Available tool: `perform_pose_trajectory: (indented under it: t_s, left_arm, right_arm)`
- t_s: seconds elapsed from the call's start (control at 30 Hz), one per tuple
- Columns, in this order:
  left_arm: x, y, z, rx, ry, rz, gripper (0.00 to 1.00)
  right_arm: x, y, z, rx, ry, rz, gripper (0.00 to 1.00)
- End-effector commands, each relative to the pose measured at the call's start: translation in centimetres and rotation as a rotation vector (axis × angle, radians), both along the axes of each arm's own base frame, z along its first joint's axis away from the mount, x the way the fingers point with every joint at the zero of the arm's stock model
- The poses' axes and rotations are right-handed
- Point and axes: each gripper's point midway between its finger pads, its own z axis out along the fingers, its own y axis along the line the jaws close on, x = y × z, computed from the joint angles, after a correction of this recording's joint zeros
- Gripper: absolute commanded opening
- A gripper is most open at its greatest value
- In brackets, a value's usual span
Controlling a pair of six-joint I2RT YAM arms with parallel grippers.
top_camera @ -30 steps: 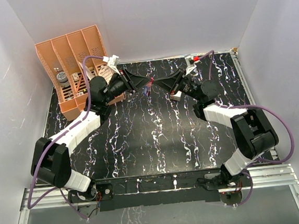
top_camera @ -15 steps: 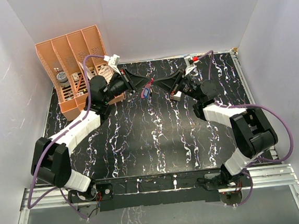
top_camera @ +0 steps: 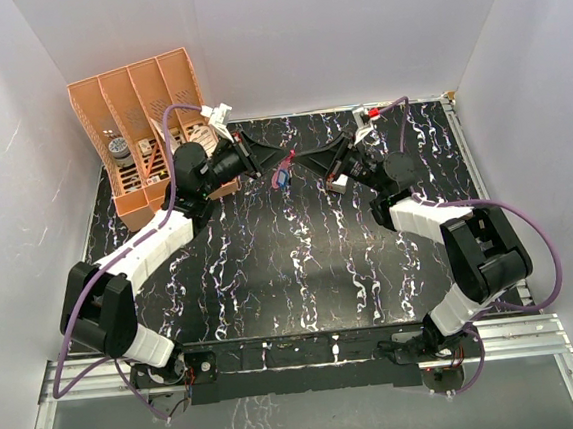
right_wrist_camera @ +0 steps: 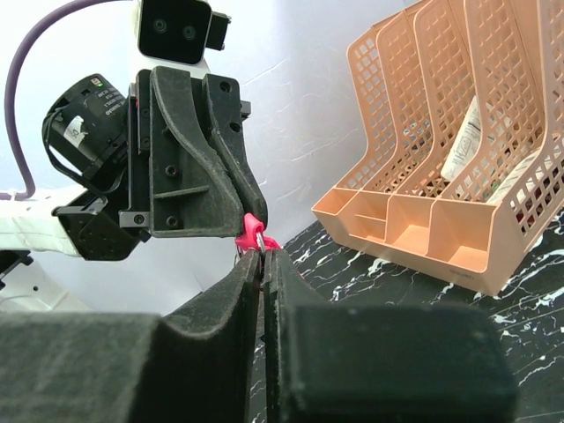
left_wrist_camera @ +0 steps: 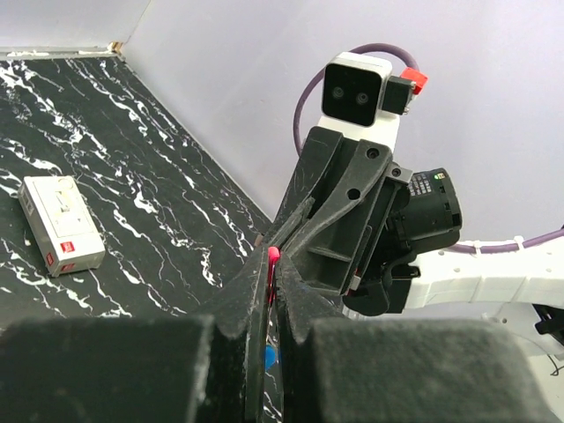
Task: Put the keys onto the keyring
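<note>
Both grippers meet tip to tip above the back middle of the table. My left gripper (top_camera: 285, 157) is shut on the pink-red fob (left_wrist_camera: 273, 256) of the keyring. My right gripper (top_camera: 299, 157) is shut on the thin silver ring (right_wrist_camera: 261, 239), with the fob (right_wrist_camera: 250, 227) just beyond its tips. The blue-headed key (top_camera: 281, 179) hangs below the meeting point. It also shows as a blue spot (left_wrist_camera: 267, 357) between the left fingers. I cannot make out the dark-headed key.
An orange file organizer (top_camera: 138, 127) stands at the back left, close to the left arm, and it also shows in the right wrist view (right_wrist_camera: 458, 159). A small white box (left_wrist_camera: 60, 225) lies on the black marbled table under the right arm (top_camera: 340, 181). White walls enclose three sides.
The blue key hung one second ago and still hangs below the joined gripper tips. The two grippers have stayed almost where they were.
</note>
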Motion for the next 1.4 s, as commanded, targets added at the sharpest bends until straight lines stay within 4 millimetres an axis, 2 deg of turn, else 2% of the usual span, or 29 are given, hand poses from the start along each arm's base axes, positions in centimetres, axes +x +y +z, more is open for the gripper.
perform_pose_trajectory:
  t_s: [0.0,0.17,0.3,0.5,0.63,0.8,1.07,1.37]
  left_arm:
    - [-0.8,-0.3,2.6,-0.015,-0.055,-0.004,0.0]
    - [-0.6,0.1,2.6,-0.01,-0.048,0.028,0.0]
    - [-0.4,0.5,2.7,-0.006,-0.042,0.063,0.0]
    - [0.2,1.7,2.9,0.005,-0.013,0.151,0.0]
    - [0.7,1.8,3.5,0.013,0.005,0.173,0.0]
    - [1.9,2.1,3.8,0.023,0.03,0.229,0.0]
    - [3.8,2.4,4.4,0.039,0.066,0.302,0.0]
    - [4.8,2.2,3.5,0.051,0.104,0.321,0.0]
  right_arm:
    - [-0.1,0.0,3.0,0.014,-0.097,-0.018,0.1]
    - [0.0,-0.4,3.1,0.007,-0.099,-0.04,0.24]
    - [0.1,-0.8,3.3,-0.003,-0.103,-0.063,0.29]
    - [0.9,-1.4,3.3,-0.096,-0.115,-0.141,0.34]
    - [1.8,-1.8,2.8,-0.192,-0.084,-0.196,0.36]
    - [2.1,-1.8,3.1,-0.259,-0.071,-0.201,0.38]
    - [2.2,-0.6,3.2,-0.337,-0.069,-0.204,0.48]
    - [1.2,1.4,4.1,-0.349,-0.105,-0.189,0.52]
